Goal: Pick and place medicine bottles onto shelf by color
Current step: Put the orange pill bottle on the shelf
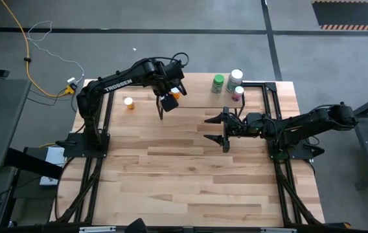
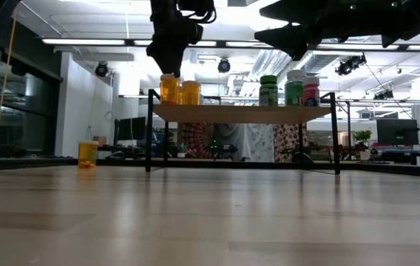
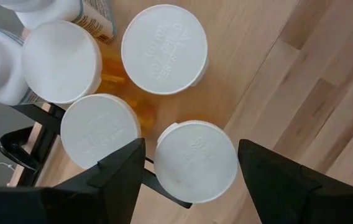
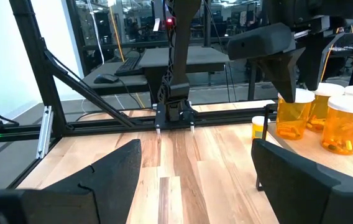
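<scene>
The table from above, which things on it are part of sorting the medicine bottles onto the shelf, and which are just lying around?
Part of the job:
- shelf
- orange bottles on the shelf
- green bottle, white bottle, pink bottle
- lone orange bottle on the tabletop
- left gripper over the shelf; right gripper, open, waiting

Lying about:
- yellow cable on the floor

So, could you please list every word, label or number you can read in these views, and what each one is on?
"TROSSEN": white lettering on the left arm, high view.
Embossed text on the white bottle caps, left wrist view: too faint to read.
Printed label on a bottle at the frame's edge: too blurred to read.
Labels on the green and pink bottles on the shelf: too small to read.
</scene>
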